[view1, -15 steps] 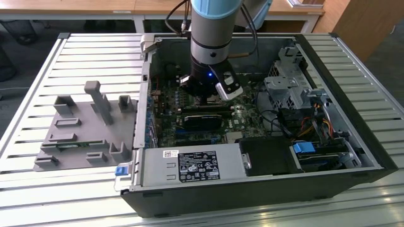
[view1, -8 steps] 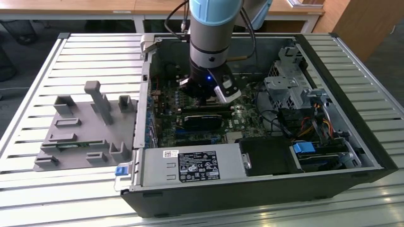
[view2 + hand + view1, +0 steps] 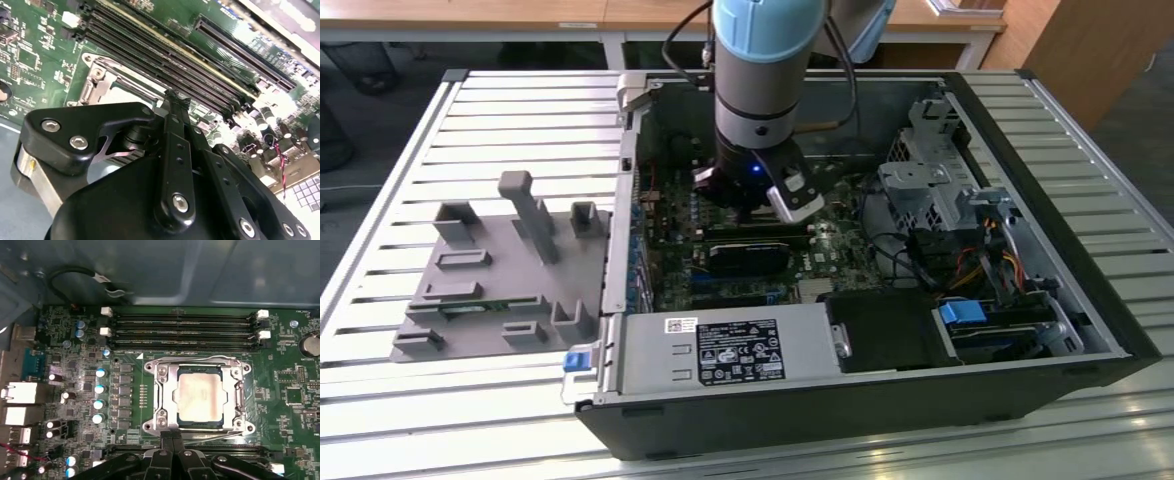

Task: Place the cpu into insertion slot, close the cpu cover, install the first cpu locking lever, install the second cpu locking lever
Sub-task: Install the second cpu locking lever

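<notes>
Black gripper (image 3: 172,440) fingers meet tip to tip, clenched on nothing, at the near edge of the cpu cover (image 3: 165,387). That silvery frame lies flat over the insertion slot (image 3: 239,390), with the cpu (image 3: 200,397) visible through its window. Beyond, the gripper body hides most of the socket in the second wrist view.

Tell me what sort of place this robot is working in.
Likely a lab or workshop test bench: an opened computer case lies on a slatted metal table, a grey parts fixture sits beside it, and wooden desks stand behind.
</notes>
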